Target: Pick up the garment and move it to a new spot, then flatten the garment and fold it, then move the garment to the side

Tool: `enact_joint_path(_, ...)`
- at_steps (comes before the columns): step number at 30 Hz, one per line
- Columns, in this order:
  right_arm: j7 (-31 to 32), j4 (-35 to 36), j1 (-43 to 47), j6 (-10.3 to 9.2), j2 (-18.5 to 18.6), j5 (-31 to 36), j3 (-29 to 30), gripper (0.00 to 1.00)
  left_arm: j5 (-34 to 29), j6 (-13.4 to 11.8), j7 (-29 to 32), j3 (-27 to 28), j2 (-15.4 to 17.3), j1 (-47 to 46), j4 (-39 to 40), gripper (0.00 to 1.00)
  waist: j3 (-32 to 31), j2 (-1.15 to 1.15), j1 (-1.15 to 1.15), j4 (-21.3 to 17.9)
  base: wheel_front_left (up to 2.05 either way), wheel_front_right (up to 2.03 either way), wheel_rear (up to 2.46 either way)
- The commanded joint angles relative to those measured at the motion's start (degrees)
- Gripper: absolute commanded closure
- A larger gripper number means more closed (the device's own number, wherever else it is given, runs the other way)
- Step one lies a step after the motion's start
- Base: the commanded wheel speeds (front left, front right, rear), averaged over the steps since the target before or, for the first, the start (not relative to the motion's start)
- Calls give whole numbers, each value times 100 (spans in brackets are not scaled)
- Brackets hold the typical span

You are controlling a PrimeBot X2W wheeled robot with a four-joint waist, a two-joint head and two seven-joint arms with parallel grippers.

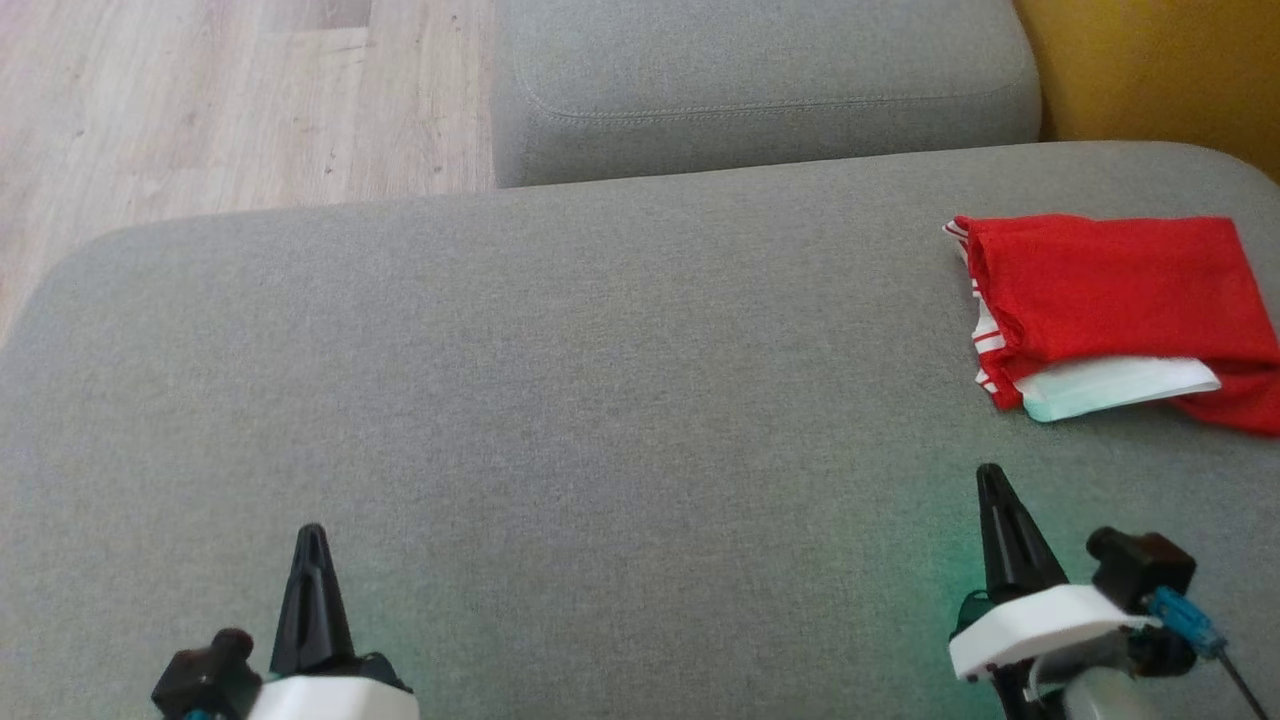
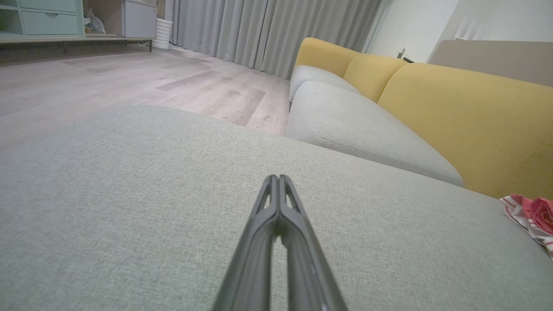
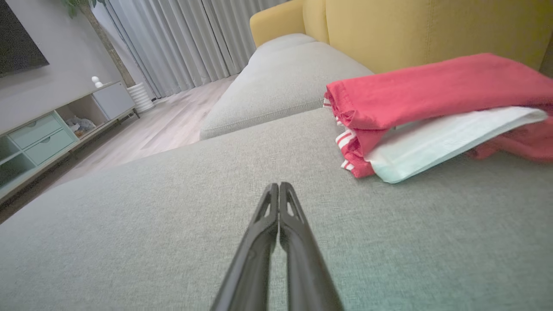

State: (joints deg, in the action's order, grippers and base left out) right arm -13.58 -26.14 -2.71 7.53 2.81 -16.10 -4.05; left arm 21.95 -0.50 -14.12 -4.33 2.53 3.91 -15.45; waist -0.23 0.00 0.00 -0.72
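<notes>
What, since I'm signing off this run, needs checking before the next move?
1. The red garment with white striped trim is folded: ok.
2. It lies at the right of the grey fabric sofa cushion: ok.
3. The left gripper is shut, empty: ok.
4. The right gripper is shut, empty: ok.
5. Both are apart from the garment: ok.
6. Garment wholly on cushion: cannot tell, its right edge leaves the head view.

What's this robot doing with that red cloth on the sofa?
It is a two-armed robot tidying a red and white garment on a grey sofa cushion. Right now nothing is being handled: the garment lies folded near the cushion's right edge, and the left gripper and right gripper are both shut, empty and clear of it. The folding looks done.
</notes>
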Motion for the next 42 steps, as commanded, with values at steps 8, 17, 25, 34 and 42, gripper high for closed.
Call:
enact_joint_path(8, 139, 265, -283, 0, 8, -589, 94, 100, 538, 68, 146, 104, 4, -278, 184, 100, 3, 0, 0, 5, 0, 0, 0)
enact_joint_path(17, 288, 341, -287, -1, 8, -1146, 171, 100, 1054, 126, 295, 179, 7, -333, 184, 100, 6, 0, 0, 11, 0, 0, 0)
enact_joint_path(25, 420, 408, -292, -1, 8, -1641, 239, 100, 1511, 178, 430, 248, 9, -384, 181, 100, 8, 0, 0, 15, 0, 0, 0)
enact_joint_path(34, 568, 483, -297, -1, 8, -2196, 315, 100, 2024, 236, 582, 326, 11, -443, 177, 100, 11, 0, 0, 21, 0, 0, 0)
enact_joint_path(42, 699, 549, -302, -2, 7, -2691, 383, 100, 2482, 287, 717, 395, 13, -494, 174, 100, 14, 0, 0, 25, 0, 0, 0)
